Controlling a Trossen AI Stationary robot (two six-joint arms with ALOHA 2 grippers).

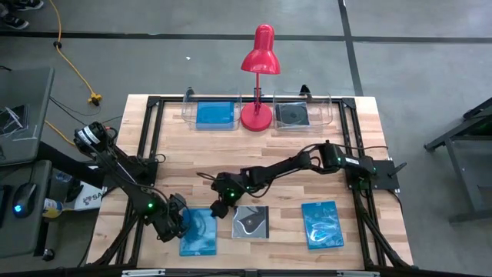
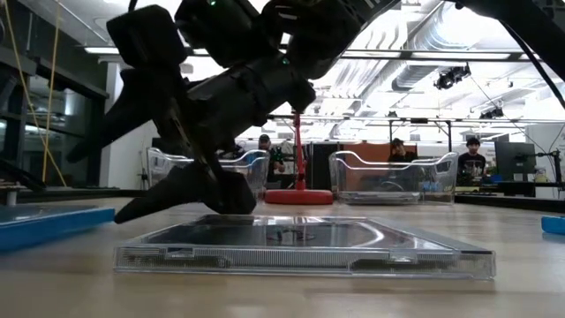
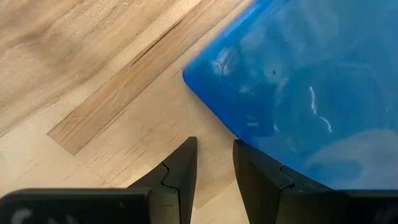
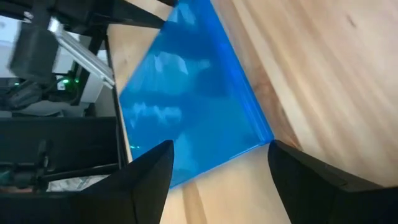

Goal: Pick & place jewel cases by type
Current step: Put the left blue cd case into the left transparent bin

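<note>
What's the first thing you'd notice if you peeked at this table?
The bright red lamp at the table's far edge, between two clear trays, one holding a blue case. Near the front edge lie a blue jewel case, a dark one and another blue one, with both end effectors, left and right, by the first.

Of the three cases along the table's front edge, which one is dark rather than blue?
The middle case, dark grey with a white swirl. The cases on either side, front left and front right, are both glossy blue.
</note>
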